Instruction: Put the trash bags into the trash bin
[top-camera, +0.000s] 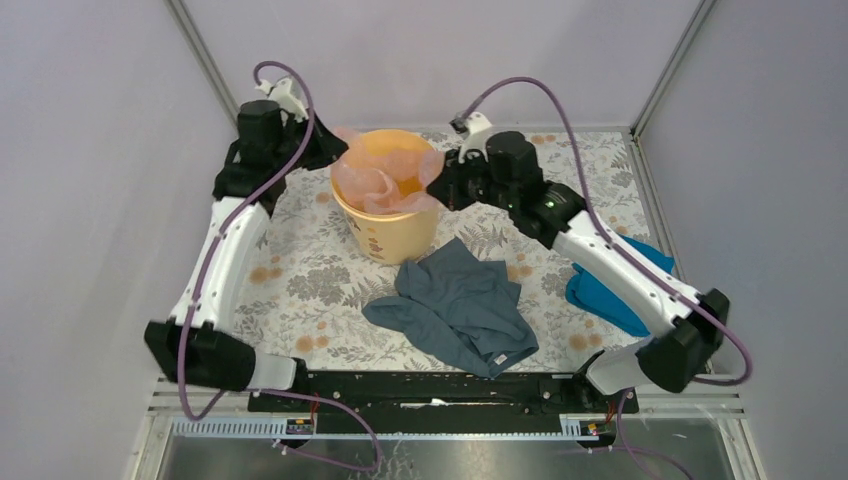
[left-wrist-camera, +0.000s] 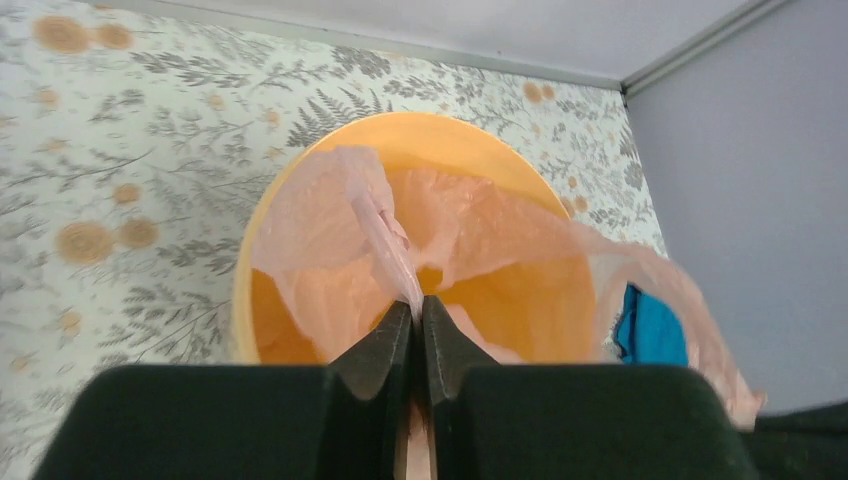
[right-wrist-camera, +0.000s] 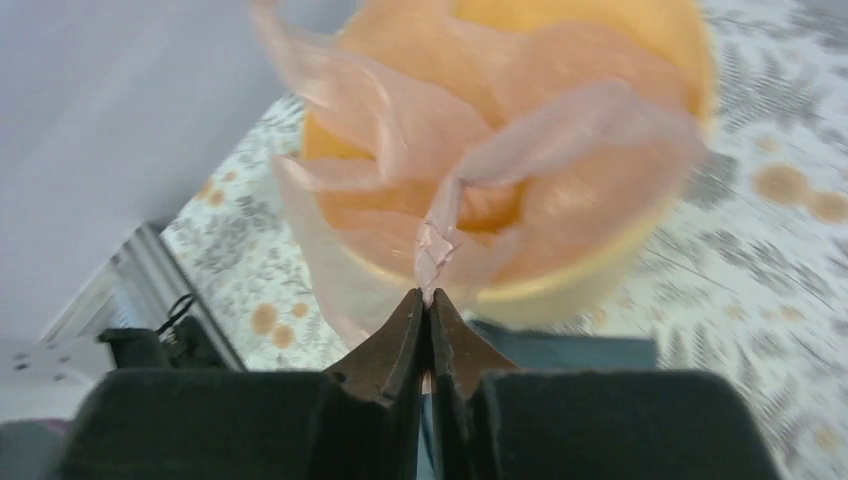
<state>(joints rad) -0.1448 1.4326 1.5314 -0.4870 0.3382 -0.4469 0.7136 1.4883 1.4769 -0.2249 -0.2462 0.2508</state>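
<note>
The yellow-orange trash bin (top-camera: 392, 235) stands at the back middle of the table. The pale-pink trash bag (top-camera: 385, 180) is spread over its mouth and hangs partly inside. My left gripper (top-camera: 335, 150) is at the bin's left rim, shut on a pinch of the bag's edge (left-wrist-camera: 400, 265). My right gripper (top-camera: 447, 182) is at the bin's right rim, shut on another gathered edge of the bag (right-wrist-camera: 437, 240). The bin shows in the left wrist view (left-wrist-camera: 450, 140) and the right wrist view (right-wrist-camera: 620, 40).
A grey-blue garment (top-camera: 462, 305) lies crumpled in front of the bin. A bright blue folded cloth (top-camera: 600, 290) lies at the right under my right arm. The table has a floral cover (top-camera: 300, 270). Walls enclose the back and sides.
</note>
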